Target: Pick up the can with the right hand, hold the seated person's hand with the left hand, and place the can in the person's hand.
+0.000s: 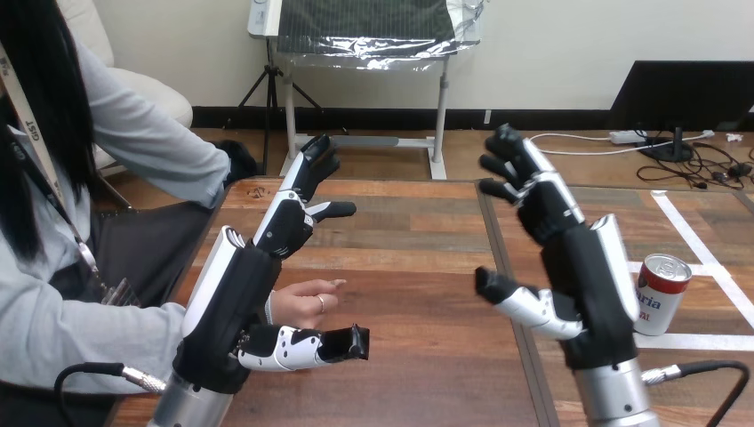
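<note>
A red and white can stands upright on the wooden table at the right, just right of my right wrist. My right hand is raised above the table with straight fingers pointing away and thumb out to the left, holding nothing. My left hand is also raised and open, fingers stretched toward the far edge. The person's hand rests on the table at the left, partly hidden behind my left palm and just above its thumb; I cannot tell if they touch.
The person sits at the table's left side, their other arm reaching past the far left corner. White tape lines mark the table's right part around the can. A dark seam runs down the table's middle.
</note>
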You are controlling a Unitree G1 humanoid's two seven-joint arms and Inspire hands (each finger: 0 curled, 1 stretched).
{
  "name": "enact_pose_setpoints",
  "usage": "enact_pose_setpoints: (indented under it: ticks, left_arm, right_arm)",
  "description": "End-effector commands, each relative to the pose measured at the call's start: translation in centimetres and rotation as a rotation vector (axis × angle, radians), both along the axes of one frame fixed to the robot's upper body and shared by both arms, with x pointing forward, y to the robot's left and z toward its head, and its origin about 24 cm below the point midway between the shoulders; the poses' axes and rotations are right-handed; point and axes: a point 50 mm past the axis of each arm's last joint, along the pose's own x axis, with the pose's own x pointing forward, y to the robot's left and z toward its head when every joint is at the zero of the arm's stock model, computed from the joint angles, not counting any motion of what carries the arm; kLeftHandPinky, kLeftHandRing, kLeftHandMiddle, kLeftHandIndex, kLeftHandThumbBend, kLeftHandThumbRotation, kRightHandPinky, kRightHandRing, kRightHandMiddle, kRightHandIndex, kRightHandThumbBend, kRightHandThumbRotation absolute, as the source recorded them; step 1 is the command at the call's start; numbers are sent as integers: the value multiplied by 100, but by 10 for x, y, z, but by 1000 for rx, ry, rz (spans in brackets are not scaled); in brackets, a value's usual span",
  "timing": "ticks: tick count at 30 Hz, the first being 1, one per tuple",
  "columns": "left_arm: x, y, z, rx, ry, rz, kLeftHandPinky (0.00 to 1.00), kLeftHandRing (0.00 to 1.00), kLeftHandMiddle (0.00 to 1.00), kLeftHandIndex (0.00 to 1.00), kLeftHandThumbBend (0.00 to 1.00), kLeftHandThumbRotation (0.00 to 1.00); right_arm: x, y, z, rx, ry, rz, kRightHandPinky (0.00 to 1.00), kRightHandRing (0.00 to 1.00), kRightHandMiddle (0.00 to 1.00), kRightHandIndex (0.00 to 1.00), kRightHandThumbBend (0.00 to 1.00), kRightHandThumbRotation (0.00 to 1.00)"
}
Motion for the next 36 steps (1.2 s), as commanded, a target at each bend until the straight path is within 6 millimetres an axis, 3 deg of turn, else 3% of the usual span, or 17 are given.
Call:
enact_pose_setpoints:
  ticks: [1, 36]
  left_arm:
    - [8, -4, 16, -31, -85, -5, 80, 97, 100, 99, 100, 61]
    - [7, -8, 14, -56, -69, -17, 80, 97, 100, 100, 100, 61]
  right_arm:
    - [15, -10, 24, 13, -110, -44, 80, 87, 90, 92, 100, 63]
    - [31, -74, 41, 73, -116, -312, 83, 89, 91, 89, 100, 58]
